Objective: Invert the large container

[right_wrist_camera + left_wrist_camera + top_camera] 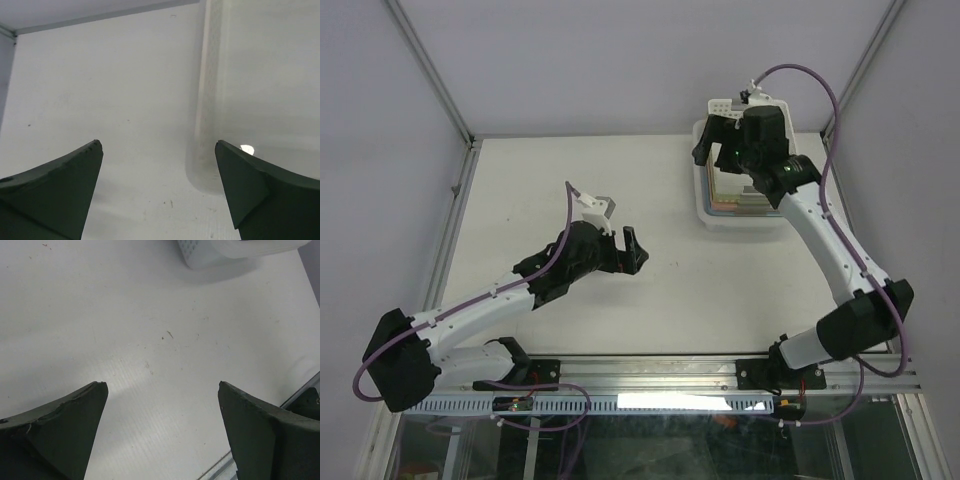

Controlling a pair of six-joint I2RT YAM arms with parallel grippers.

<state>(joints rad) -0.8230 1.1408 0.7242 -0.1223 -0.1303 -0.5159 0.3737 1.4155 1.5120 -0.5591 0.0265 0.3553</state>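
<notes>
The large container point(722, 221) is a white translucent tub standing at the back right of the table. My right gripper point(715, 137) hovers over its far left corner, open and empty. In the right wrist view the tub's wall point(260, 90) fills the right side, and the gripper point(157, 142) straddles its left edge, with one finger over the tub and one over bare table. My left gripper point(637, 250) is open and empty over the middle of the table, well apart from the tub. In the left wrist view the gripper point(162, 385) faces the tub's corner point(200, 252) at the top.
The white table point(570, 180) is bounded by a metal frame post point(435, 75) at the back left and a rail point(650, 372) along the near edge. Something with coloured layers point(732, 197) shows in the tub under the right arm.
</notes>
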